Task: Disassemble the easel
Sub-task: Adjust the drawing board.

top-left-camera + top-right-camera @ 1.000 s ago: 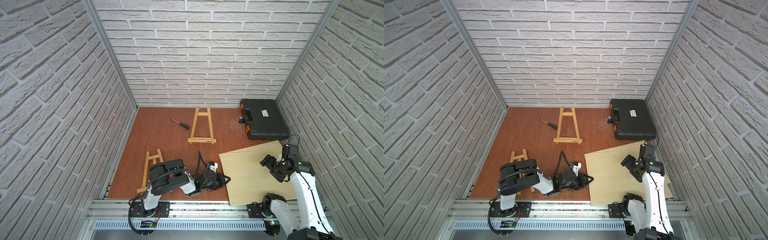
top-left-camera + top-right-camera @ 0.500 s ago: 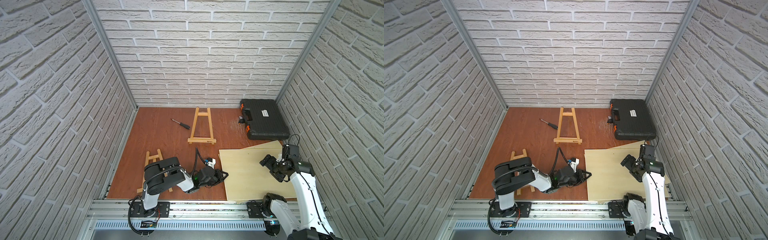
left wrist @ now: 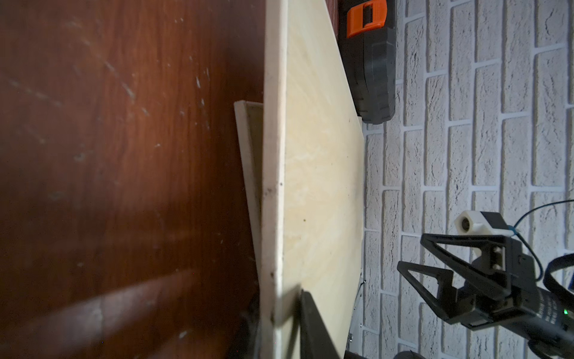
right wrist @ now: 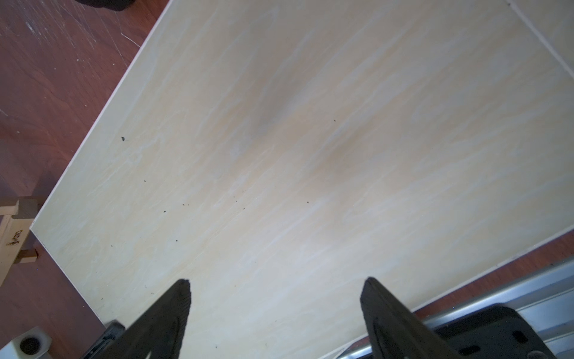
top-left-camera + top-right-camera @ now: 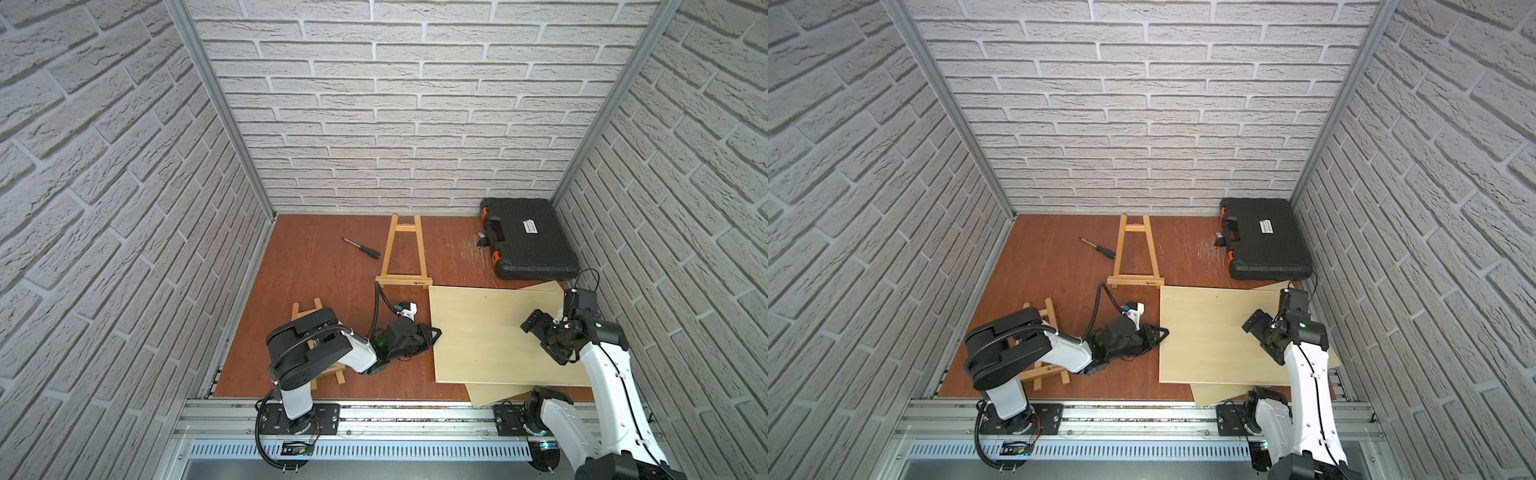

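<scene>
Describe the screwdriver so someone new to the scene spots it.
Find the back brick wall, then the red-brown table below it. Just left of the A-shaped easel frame lies the screwdriver: slim, black-handled, steel-shafted, unlike the wooden pieces nearby.

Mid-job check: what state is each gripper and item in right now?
left gripper: shut on top board's edge
right gripper: open, above top board
top board: flat, overlapping lower board
lower board: flat, mostly covered
far easel: lying flat, ungripped
near easel: lying flat, partly hidden
screwdriver: lying loose beside far easel
tool case: closed
</scene>
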